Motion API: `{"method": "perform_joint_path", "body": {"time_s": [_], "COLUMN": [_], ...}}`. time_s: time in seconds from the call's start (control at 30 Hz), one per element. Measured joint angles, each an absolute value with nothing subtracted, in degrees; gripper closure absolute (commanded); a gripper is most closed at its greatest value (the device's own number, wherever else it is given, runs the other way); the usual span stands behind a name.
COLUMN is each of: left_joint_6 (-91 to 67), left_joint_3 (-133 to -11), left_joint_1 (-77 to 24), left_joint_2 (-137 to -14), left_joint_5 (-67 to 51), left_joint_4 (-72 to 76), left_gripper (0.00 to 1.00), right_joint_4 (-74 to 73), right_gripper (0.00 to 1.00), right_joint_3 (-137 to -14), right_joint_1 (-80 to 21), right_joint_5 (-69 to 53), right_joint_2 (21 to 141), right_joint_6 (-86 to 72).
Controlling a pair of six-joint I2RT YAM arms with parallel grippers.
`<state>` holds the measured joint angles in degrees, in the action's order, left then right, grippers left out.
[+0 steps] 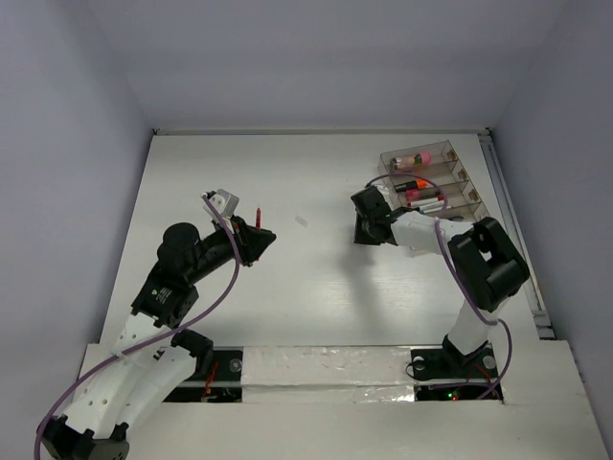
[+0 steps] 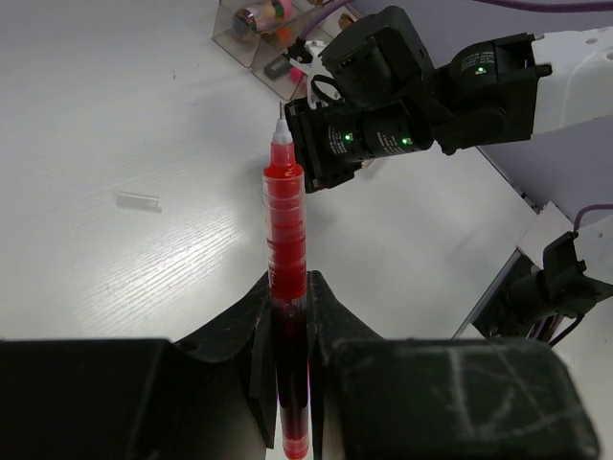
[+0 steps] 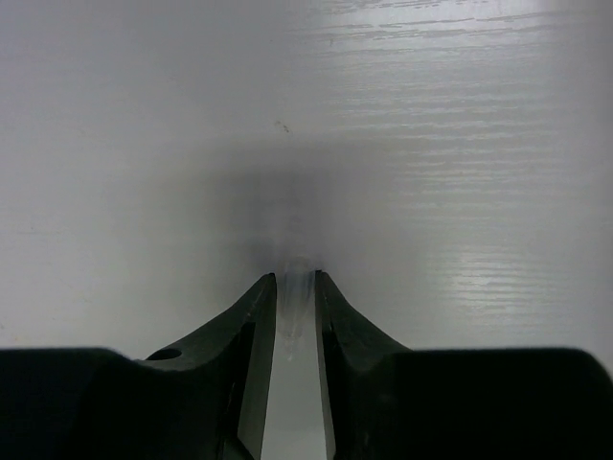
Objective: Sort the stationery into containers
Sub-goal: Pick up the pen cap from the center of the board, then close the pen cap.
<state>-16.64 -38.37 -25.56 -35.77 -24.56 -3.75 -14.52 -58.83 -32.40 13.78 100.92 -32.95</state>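
My left gripper (image 1: 255, 236) (image 2: 287, 280) is shut on a thin red pen (image 2: 285, 206), held above the table left of centre with its tip (image 1: 259, 209) pointing up and away. My right gripper (image 1: 368, 228) (image 3: 296, 280) is down at the table, closing on a small clear whitish piece (image 3: 297, 272). The clear organiser (image 1: 471, 198) stands at the far right, just behind the right gripper. It holds a stubby pink cylinder (image 1: 414, 157), an orange-capped highlighter (image 1: 415, 182) and a pink highlighter (image 1: 422, 197). The organiser also shows in the left wrist view (image 2: 235, 34).
A small clear tube-like piece (image 1: 302, 222) (image 2: 139, 202) lies on the white table between the two grippers. A rail (image 1: 510, 225) runs along the table's right edge. Grey walls close in the table on three sides.
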Motion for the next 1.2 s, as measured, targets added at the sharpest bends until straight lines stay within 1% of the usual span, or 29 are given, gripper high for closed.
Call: {"method": "perform_joint_path", "body": {"time_s": [0.07, 0.2, 0.33, 0.5, 0.63, 0.83, 1.03, 1.2], "left_joint_6": [-16.62, -16.56, -16.56, -16.56, -16.58, -16.58, -16.58, -16.6], "left_joint_3": [-38.37, -38.37, -38.37, -38.37, -38.37, -38.37, -38.37, -38.37], "left_joint_1": [-25.56, -25.56, -25.54, -25.5, -25.39, -24.71, -24.64, -24.36], "left_joint_2": [-35.77, -35.79, -35.94, -37.21, -38.92, -40.01, -41.76, -42.81], "left_joint_5": [-24.53, -24.38, -24.36, -25.28, -27.53, -30.04, -31.33, -32.05], "left_joint_4": [-3.75, -3.75, -3.75, -3.66, -3.46, -3.11, -2.85, -2.83], "left_gripper": [1.0, 1.0, 1.0, 1.0, 1.0, 1.0, 1.0, 1.0], "right_joint_4": [-14.57, -14.48, -14.2, -9.63, -3.92, 14.7, 33.89, 44.53], "right_gripper": [0.77, 0.9, 0.99, 1.0, 1.0, 1.0, 1.0, 1.0], "right_joint_3": [-58.98, -59.13, -59.31, -56.51, -53.39, -53.65, -54.19, -55.18], "right_joint_1": [-32.4, -32.4, -32.4, -32.34, -32.71, -35.44, -39.53, -42.59], "right_joint_5": [13.78, 13.8, 13.65, 11.62, 5.45, -2.87, -7.38, -8.32], "right_joint_2": [101.12, 101.34, 101.51, 99.72, 93.49, 85.21, 85.73, 88.16], "right_joint_6": [-32.47, -31.88, -31.48, -30.59, -29.8, -31.7, -36.51, -40.62]}}
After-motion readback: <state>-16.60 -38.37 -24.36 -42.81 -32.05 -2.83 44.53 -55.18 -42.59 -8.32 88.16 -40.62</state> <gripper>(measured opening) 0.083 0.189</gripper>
